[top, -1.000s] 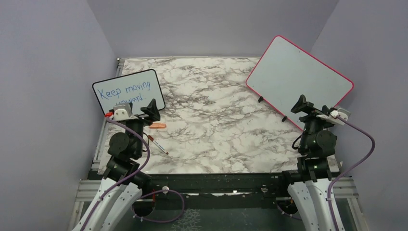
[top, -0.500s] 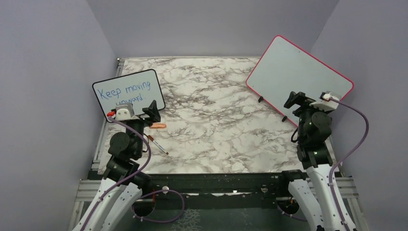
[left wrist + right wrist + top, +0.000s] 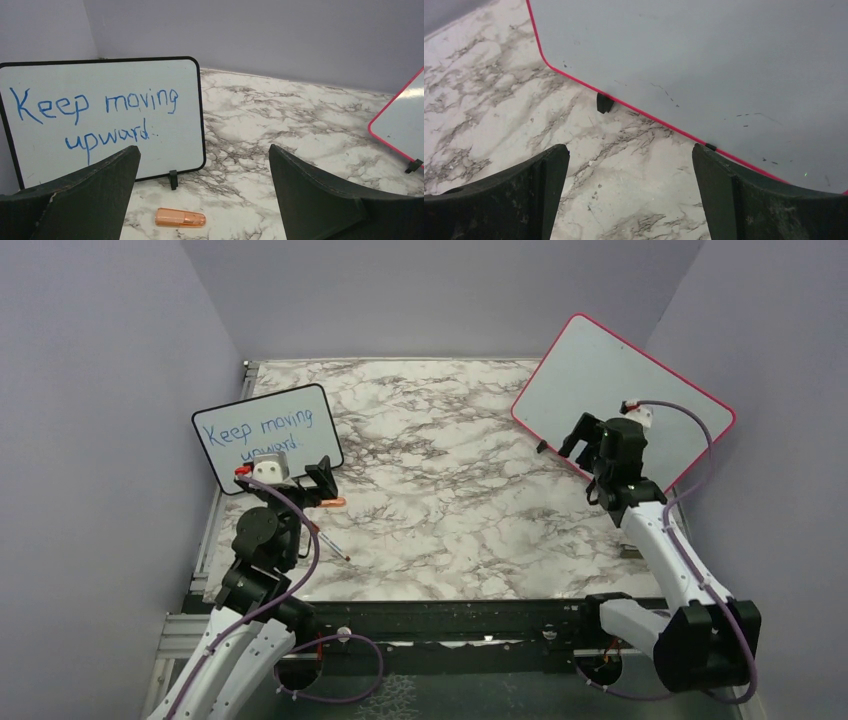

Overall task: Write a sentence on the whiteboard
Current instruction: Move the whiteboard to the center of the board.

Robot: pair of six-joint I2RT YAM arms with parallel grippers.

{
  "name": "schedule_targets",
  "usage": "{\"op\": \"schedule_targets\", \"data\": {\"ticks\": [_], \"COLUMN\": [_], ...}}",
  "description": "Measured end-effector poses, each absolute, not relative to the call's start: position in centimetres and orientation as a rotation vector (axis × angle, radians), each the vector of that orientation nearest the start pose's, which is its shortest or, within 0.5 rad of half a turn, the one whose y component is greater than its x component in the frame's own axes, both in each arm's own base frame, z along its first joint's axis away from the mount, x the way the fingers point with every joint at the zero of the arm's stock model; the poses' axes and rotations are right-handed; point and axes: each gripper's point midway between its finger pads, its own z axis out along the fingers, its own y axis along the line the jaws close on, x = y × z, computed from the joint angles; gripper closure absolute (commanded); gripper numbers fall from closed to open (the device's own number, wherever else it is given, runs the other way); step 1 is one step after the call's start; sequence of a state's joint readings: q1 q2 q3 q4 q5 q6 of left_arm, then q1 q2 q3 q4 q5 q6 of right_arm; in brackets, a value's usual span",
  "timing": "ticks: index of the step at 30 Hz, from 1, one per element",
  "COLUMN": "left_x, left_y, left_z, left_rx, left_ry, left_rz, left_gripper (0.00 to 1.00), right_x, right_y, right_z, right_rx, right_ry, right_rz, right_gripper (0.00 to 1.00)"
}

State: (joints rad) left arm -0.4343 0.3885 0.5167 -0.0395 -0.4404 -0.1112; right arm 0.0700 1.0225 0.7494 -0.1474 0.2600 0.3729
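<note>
The red-framed whiteboard [image 3: 620, 390] stands tilted at the back right on small black feet. Its surface is blank except for faint specks, and no dark red-brown sentence shows on it. It fills the top of the right wrist view [image 3: 704, 60] and shows at the right edge of the left wrist view [image 3: 405, 125]. My right gripper [image 3: 585, 435] is open and empty, just in front of the board's lower edge [image 3: 630, 147]. My left gripper [image 3: 318, 472] is open and empty [image 3: 205, 150], above a short orange marker. A capped pen [image 3: 328, 540] lies on the table near the left arm.
A smaller black-framed board [image 3: 265, 430] with blue "Keep moving upward" writing stands at the back left, also in the left wrist view [image 3: 100, 120]. The orange marker [image 3: 328, 502] lies in front of it. The marble table [image 3: 440, 490] is walled by grey panels.
My right arm has stretched forward and left, bringing its open gripper up to the red-framed board's lower edge. My left arm has shifted slightly.
</note>
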Motion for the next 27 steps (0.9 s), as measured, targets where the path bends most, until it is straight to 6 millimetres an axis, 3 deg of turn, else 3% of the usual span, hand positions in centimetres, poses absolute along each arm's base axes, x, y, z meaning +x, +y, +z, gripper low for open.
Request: {"op": "schedule_targets", "data": {"ticks": [7,16,20,27], "left_x": [25.5,25.3,25.2,25.1], "left_y": [-4.7,-5.7,-6.1,-6.5], "left_z": [28.1,28.0,28.1,28.1], "left_rx": [-0.094,-0.06,-0.05,-0.033], "left_ry": [1.502,1.505,1.505,1.506], "left_rz": [-0.129,-0.158,-0.169,-0.182], "left_gripper": [0.01,0.01,0.01,0.01], "right_x": [36.5,40.0,41.6,43.0], "right_y": [1.7,6.0,6.1,5.9], "right_z": [14.6,12.0,10.5,7.8], "right_rx": [0.549,0.653,0.735,0.825], "right_ry": [2.074,2.115,2.114,2.113], "right_rz": [0.018,-0.136,-0.22,-0.335], "right_gripper": [0.03,0.08,0.12,0.31]}}
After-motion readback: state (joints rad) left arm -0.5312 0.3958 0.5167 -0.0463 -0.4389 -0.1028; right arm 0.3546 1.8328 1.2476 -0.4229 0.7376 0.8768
